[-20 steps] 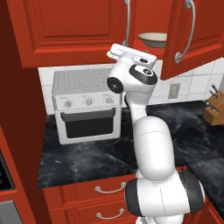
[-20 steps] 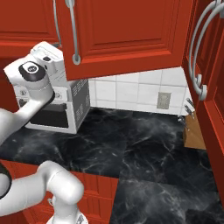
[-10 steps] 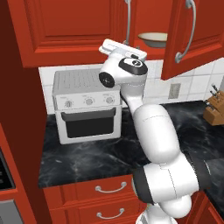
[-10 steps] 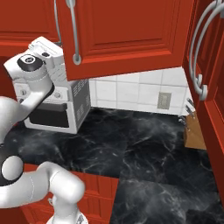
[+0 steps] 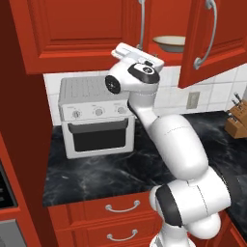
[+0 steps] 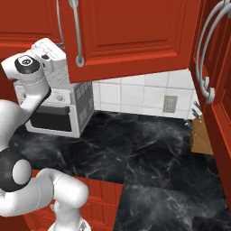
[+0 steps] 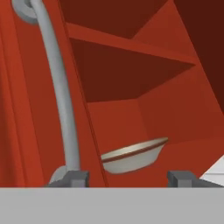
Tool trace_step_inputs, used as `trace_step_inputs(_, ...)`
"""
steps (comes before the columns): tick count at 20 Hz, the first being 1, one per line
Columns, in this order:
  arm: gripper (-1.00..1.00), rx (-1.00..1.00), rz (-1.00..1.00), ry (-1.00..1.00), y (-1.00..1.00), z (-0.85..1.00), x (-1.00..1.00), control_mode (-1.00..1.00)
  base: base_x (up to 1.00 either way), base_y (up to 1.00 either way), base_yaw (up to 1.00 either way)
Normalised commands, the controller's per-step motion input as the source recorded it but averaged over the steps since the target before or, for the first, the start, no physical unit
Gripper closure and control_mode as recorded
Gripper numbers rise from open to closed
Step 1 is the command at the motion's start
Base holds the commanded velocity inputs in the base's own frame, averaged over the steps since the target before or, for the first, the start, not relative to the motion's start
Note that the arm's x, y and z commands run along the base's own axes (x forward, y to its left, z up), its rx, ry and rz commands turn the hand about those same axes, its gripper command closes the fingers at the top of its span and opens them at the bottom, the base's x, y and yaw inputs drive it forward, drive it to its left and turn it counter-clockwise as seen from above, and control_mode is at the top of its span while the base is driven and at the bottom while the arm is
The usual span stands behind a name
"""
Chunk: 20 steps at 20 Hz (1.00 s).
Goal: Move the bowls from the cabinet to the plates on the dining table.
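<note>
**Arm raised to the open cabinet; cream bowl on the lower shelf**

Arm pose: the white arm rises from the base, bends at the elbow over the counter and reaches up so that the hand sits just above the bottom edge of the cabinet, in front of the toaster oven. In the right base view the hand is seen beside the cabinet door with the long silver handle, at about the height of the door's lower edge.

Gripper: in the hand view the two dark fingertips stand well apart at the bottom of the frame, so the jaws are spread wide. Nothing lies between them and they touch nothing.

Task object: the cream bowl with the dark ring under its rim sits on the red lower shelf inside the cabinet, tilted in the hand view because the camera is rolled. It lies beyond the fingertips, between them in line of sight, apart from them. In the left base view the same bowl shows in the gap between the two doors, up and to the right of the hand. A curved door handle runs down the left of the hand view, close to the left fingertip.

A knife block stands at the far right of the counter.
</note>
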Motion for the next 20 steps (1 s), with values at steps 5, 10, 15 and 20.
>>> trace_step_inputs(5,-1.00,0.08,-0.12,0.00,-0.72,0.00,0.00,-1.00,0.00,0.00,0.00)
trace_step_inputs(10,-1.00,0.08,-0.11,0.00,-0.75,0.01,0.00,-1.00,0.00,0.00,0.00)
trace_step_inputs(15,-1.00,0.12,-0.10,0.00,-0.84,0.13,-0.03,-1.00,0.00,0.00,0.00)
trace_step_inputs(20,-1.00,0.17,-0.01,-0.01,-0.51,0.20,-0.43,-1.00,0.00,0.00,0.00)
